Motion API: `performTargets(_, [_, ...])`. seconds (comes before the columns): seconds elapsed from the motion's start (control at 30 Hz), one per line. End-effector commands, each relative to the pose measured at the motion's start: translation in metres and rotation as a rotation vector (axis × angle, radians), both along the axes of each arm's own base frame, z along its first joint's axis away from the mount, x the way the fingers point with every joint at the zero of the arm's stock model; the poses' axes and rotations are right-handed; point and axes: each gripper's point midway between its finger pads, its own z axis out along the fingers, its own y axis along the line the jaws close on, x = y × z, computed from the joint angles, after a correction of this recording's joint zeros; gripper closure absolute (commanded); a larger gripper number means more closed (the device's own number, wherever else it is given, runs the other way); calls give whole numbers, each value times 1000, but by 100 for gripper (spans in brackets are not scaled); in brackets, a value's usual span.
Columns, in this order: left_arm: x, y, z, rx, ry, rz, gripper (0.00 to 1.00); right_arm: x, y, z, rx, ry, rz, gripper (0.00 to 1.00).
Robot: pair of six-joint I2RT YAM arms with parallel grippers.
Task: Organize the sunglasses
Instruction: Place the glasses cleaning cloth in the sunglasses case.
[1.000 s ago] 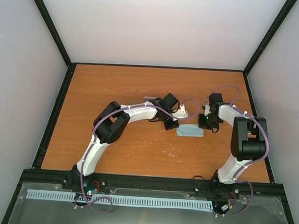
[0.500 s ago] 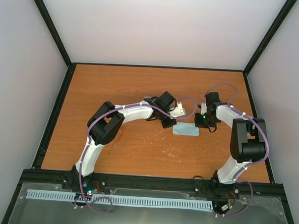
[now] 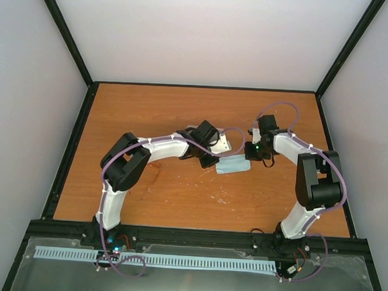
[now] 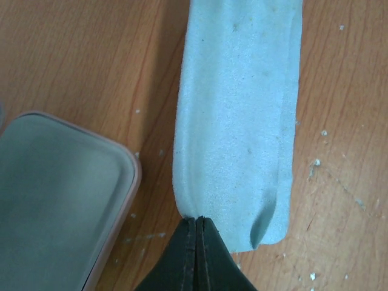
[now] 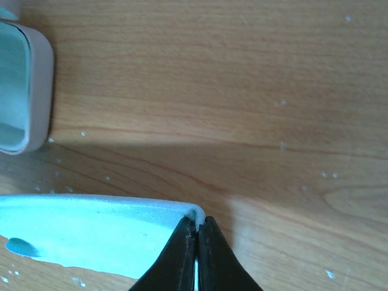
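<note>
The light blue cloth [image 3: 232,164] is held folded over between my grippers, just above the table, and I cannot see the sunglasses in any view. My left gripper [image 3: 211,161] is shut on the cloth's left end, seen in the left wrist view [image 4: 197,219] pinching the cloth [image 4: 239,115]. My right gripper [image 3: 250,157] is shut on the cloth's right corner, seen in the right wrist view [image 5: 196,225] on the cloth [image 5: 91,233]. The pale pink case [image 3: 221,143] lies open just behind the cloth; it shows in the left wrist view [image 4: 60,194] and in the right wrist view [image 5: 24,91].
White specks [image 3: 221,197] are scattered on the wooden table in front of the cloth. Black frame rails [image 3: 71,146] edge the table on the left and right, with white walls behind.
Both grippers have moved left and a little toward the back, carrying the cloth with them closer to the pink case. Both stayed shut on the cloth.
</note>
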Motion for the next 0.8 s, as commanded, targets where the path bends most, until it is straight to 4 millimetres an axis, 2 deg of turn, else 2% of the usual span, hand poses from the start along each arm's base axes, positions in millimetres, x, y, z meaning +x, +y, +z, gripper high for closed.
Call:
performTargets(0.0, [14, 10, 22, -25, -73, 24, 99, 13, 15, 3, 12, -21, 14, 97])
performTargets(0.27, [38, 37, 28, -21, -91, 84, 99, 26, 31, 0, 14, -15, 38, 97])
performTargets(0.4, [47, 51, 29, -13, -94, 103, 99, 32, 48, -2, 20, -12, 72, 97])
performTargets(0.77, [53, 75, 34, -5, -97, 134, 99, 51, 84, 2, 36, -22, 134, 97])
